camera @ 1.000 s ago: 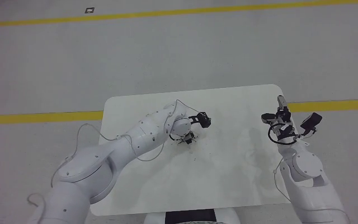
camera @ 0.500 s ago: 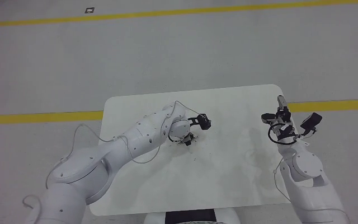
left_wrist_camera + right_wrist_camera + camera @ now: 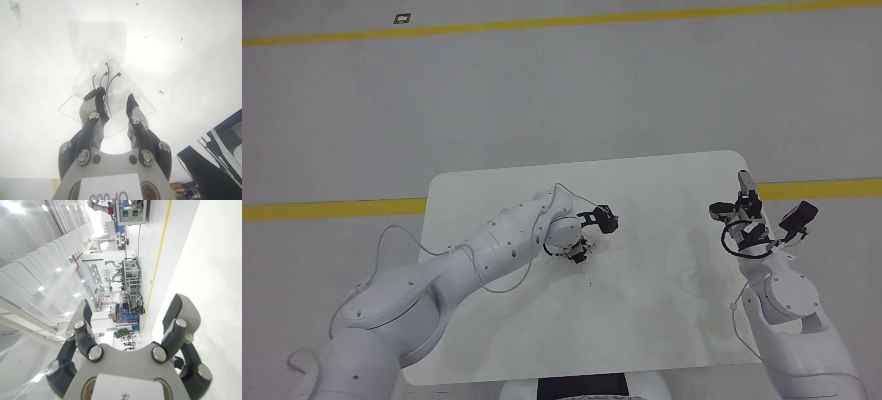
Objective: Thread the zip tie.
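Looking down from the top, the left gripper (image 3: 580, 247) hangs over the middle of the white bench (image 3: 662, 320), and the right gripper (image 3: 737, 200) sits at its right edge. From the left wrist, the jaws are partly open over black zip ties (image 3: 106, 79) on a clear sheet (image 3: 136, 108). From the right wrist, the jaws are wide and hold nothing.
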You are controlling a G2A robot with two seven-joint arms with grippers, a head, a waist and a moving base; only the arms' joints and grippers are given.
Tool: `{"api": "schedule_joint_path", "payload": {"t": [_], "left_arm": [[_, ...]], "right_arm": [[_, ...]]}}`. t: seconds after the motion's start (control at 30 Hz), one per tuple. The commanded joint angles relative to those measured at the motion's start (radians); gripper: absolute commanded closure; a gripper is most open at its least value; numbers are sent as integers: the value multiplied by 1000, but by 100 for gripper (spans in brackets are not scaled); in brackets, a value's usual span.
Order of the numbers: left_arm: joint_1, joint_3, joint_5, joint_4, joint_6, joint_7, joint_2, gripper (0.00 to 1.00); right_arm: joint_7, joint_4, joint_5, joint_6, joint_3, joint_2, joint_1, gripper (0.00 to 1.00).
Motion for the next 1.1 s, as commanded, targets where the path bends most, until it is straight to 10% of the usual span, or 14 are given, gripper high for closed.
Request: {"api": "schedule_joint_path", "payload": {"t": [0.0,0.37,1.07], "left_arm": [[2,0,-4,9,0,4,-3,81],[6,0,-4,41,0,13,-15,93],[8,0,22,87,0,15,-39,81]], "right_arm": [[0,0,0,0,0,0,0,0],[0,0,0,0,0,0,0,0],[0,0,0,0,0,0,0,0]]}}
